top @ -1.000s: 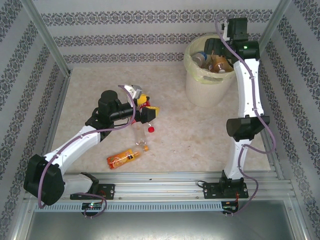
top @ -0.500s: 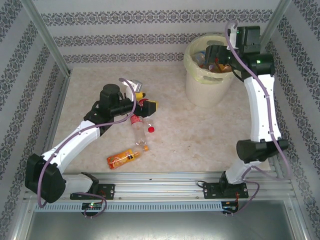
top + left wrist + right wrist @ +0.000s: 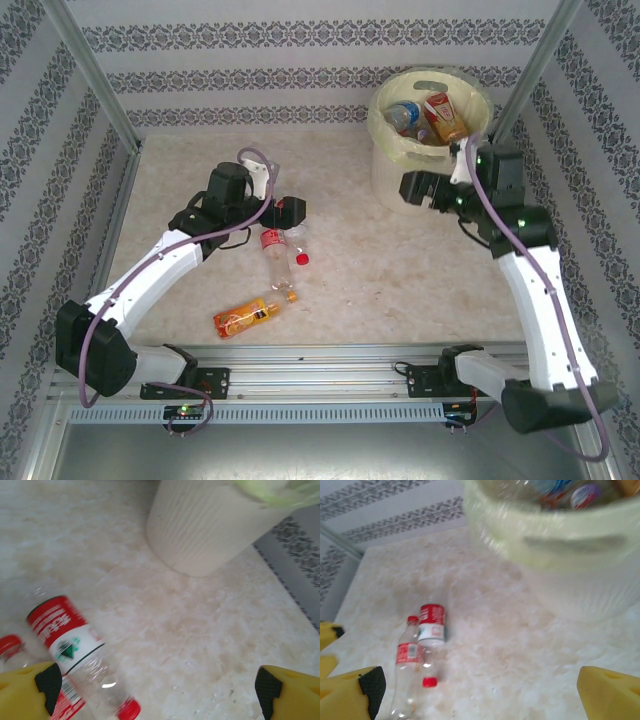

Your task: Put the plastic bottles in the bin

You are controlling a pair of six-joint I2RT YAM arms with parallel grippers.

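Two clear plastic bottles with red labels and red caps (image 3: 274,246) lie side by side at the table's centre-left, and an orange-labelled bottle (image 3: 245,318) lies nearer the front. My left gripper (image 3: 291,213) hovers open just beyond them; in the left wrist view the red-and-white labelled bottle (image 3: 66,636) lies left of the empty left gripper (image 3: 156,692). The white bin (image 3: 428,150) with its pale liner stands at the far right and holds several bottles (image 3: 445,116). My right gripper (image 3: 414,188) is open in front of the bin, empty, facing the two bottles (image 3: 431,629).
Patterned walls and metal posts enclose the table on three sides. A metal rail (image 3: 330,360) runs along the near edge by the arm bases. Bare marble tabletop (image 3: 390,270) lies between the bottles and the bin.
My right arm has drawn back from over the bin and dropped in front of it, toward the near side. My left gripper shifted slightly toward the far side above the bottles.
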